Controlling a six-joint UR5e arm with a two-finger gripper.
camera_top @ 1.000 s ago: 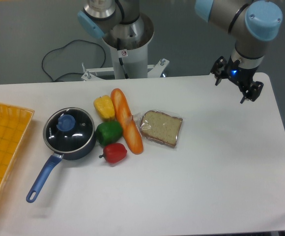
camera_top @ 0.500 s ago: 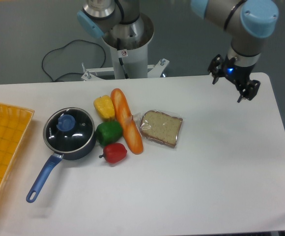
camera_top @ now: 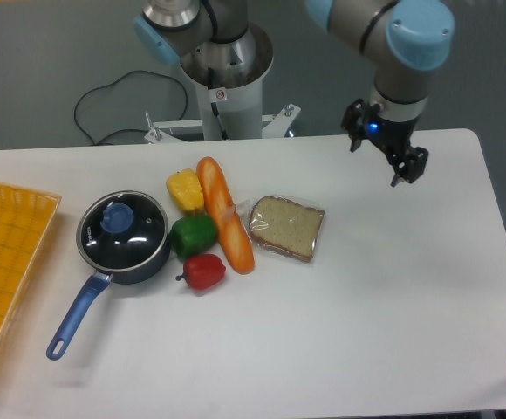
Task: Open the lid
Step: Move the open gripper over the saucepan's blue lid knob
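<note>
The lid (camera_top: 122,229), round clear glass with a thin metal rim and a blue centre knob, sits closed on a dark saucepan (camera_top: 131,262) with a long blue handle at the left of the table. My gripper (camera_top: 377,161) hangs above the table's far right part, well away from the lid, with its two black fingers spread apart and nothing between them.
Between gripper and saucepan lie a yellow pepper (camera_top: 184,189), a green pepper (camera_top: 193,234), a red pepper (camera_top: 204,271), a long baguette (camera_top: 225,214) and a wrapped bread slice (camera_top: 286,228). A yellow basket (camera_top: 4,262) stands at the left edge.
My gripper has moved left along the far side of the table, toward the food and the saucepan. The lid and everything else stayed put.
</note>
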